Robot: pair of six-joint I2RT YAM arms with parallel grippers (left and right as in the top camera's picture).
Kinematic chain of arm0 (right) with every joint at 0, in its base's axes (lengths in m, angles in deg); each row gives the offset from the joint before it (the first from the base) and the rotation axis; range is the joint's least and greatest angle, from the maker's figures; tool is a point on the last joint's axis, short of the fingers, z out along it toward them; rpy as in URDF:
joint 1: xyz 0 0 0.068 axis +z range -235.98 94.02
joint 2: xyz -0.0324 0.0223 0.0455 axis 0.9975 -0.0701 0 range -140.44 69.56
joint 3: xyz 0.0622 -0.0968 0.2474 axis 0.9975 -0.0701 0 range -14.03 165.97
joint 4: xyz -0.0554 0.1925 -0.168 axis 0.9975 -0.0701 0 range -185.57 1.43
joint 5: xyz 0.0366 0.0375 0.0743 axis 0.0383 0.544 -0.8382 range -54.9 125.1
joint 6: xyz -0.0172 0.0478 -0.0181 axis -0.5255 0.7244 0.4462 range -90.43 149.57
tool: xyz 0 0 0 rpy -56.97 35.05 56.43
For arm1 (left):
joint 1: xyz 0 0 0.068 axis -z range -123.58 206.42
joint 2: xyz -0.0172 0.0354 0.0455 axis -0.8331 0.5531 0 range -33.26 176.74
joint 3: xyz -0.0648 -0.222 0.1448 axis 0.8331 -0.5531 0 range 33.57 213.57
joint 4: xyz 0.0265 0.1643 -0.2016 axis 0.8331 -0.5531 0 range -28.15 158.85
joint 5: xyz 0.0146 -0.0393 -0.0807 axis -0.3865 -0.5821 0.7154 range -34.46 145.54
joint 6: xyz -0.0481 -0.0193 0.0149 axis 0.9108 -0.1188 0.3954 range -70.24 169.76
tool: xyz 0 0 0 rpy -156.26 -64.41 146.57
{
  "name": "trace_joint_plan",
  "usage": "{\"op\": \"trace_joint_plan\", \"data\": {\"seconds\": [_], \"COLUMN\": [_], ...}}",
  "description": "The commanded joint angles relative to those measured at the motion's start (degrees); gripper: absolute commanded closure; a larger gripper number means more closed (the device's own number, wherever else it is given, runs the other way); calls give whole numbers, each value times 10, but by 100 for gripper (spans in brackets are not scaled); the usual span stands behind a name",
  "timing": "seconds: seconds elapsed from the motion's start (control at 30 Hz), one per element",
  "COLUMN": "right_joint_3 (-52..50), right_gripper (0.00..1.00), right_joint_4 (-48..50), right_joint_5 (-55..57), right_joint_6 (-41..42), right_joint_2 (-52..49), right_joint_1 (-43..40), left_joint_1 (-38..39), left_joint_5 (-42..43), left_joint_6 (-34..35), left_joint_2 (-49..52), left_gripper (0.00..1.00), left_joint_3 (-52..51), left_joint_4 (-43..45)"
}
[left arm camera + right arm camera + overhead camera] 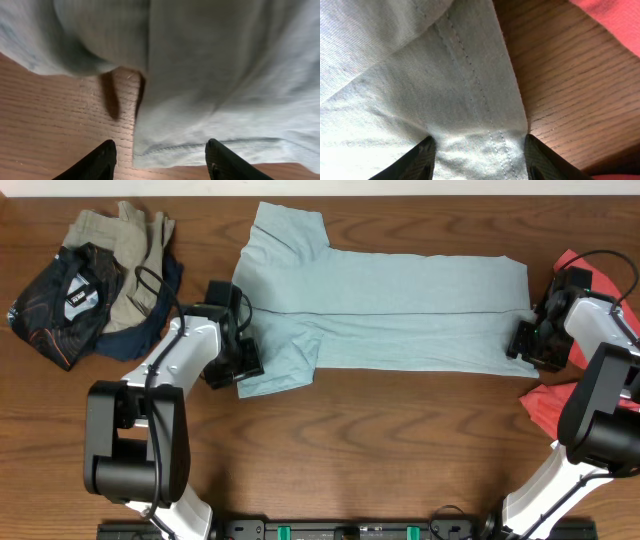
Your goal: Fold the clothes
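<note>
A pale blue-grey T-shirt (pixel 400 310) lies flat across the table, collar end to the left and hem to the right. My left gripper (pixel 238 362) is at its lower left sleeve. In the left wrist view, the left gripper (pixel 160 145) is open. The stitched sleeve edge (pixel 200 147) lies between its fingers, and bare wood shows by the left one. My right gripper (pixel 523 340) is at the hem's right edge. In the right wrist view, the right gripper (pixel 479 140) is open astride the double-stitched hem (pixel 480 100). A red shirt (pixel 600 280) lies under the right arm.
A heap of other clothes (pixel 95 290), dark, khaki and navy, sits at the table's far left corner. Part of the red shirt (pixel 545 405) also lies by the right arm's base. Bare wood (pixel 570 90) shows right of the hem.
</note>
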Motion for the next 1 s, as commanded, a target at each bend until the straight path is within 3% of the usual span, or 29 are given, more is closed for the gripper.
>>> {"op": "trace_joint_plan", "data": {"seconds": [0.0, 0.07, 0.2, 0.4, 0.5, 0.63, 0.67, 0.7, 0.73, 0.77, 0.83, 0.97], "right_joint_3": [-14, -14, -14, -14, -14, -14, -14, -14, -14, -14, -14, -14], "right_gripper": [44, 44, 44, 44, 44, 44, 44, 44, 44, 44, 43, 43], "right_joint_4": [3, 3, 3, 2, 2, 0, -1, -1, -1, -1, -1, 0], "right_joint_5": [19, 19, 19, 19, 19, 19, 19, 19, 19, 19, 19, 19], "right_joint_6": [3, 3, 3, 3, 3, 3, 3, 3, 3, 3, 3, 3], "right_joint_2": [-3, -3, -3, -3, -3, -3, -3, -3, -3, -3, -3, -3], "right_joint_1": [5, 5, 5, 5, 5, 5, 5, 5, 5, 5, 5, 5], "left_joint_1": [1, 1, 1, -5, -24, -62, -70, -77, -82, -85, -85, -81], "left_joint_5": [-11, -11, 33, 214, 266, 271, 271, 270, 270, 270, 270, 245], "left_joint_6": [-3, -1, -1, -30, -26, 56, 71, 82, 92, 102, 106, 59], "left_joint_2": [6, 7, 6, 1, -2, -2, -2, -2, -2, -2, -2, -2], "left_gripper": [41, 50, 94, 94, 94, 94, 91, 66, 47, 38, 33, 32], "left_joint_3": [-27, -36, -37, 12, 65, 135, 145, 153, 156, 156, 155, 143], "left_joint_4": [9, 16, 23, 64, 104, 182, 203, 224, 245, 249, 234, 144]}}
